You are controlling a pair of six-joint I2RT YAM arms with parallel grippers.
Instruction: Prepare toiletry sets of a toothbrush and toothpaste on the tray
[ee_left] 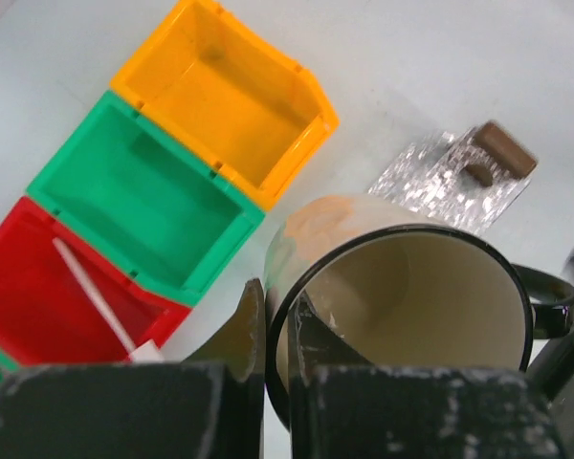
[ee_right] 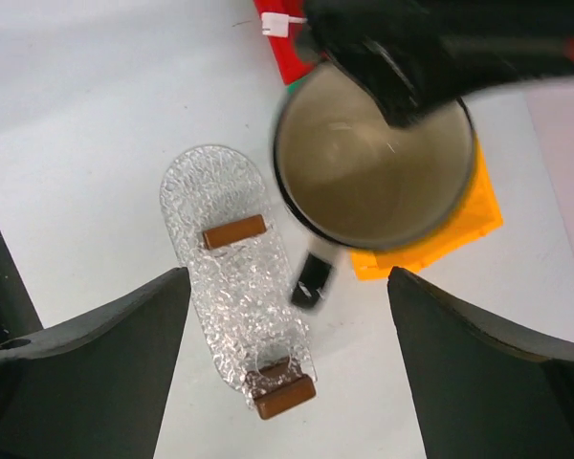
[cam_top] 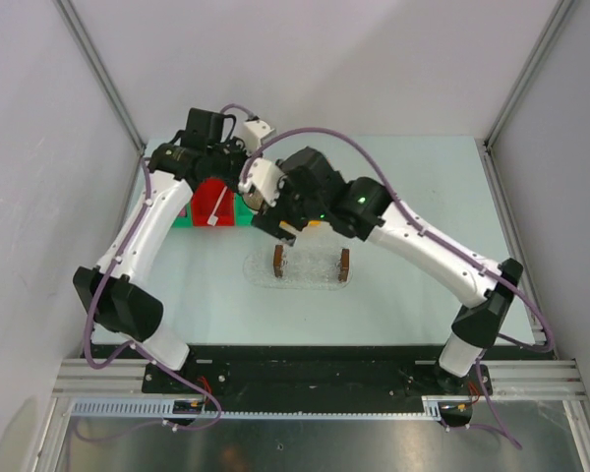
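The white toothbrush lies slanted in the red bin; it also shows in the top view. The clear tray, with a brown block at each short end, sits on the table. It holds nothing. No pink toothpaste tube is in view. My left gripper is shut on the rim of a cream mug held above the table beside the bins. My right gripper is open and empty, high above the table, beside the mug.
A green bin and an orange bin, both empty, stand in a row with the red bin at the back left. The two arms crowd together over the bins and the tray.
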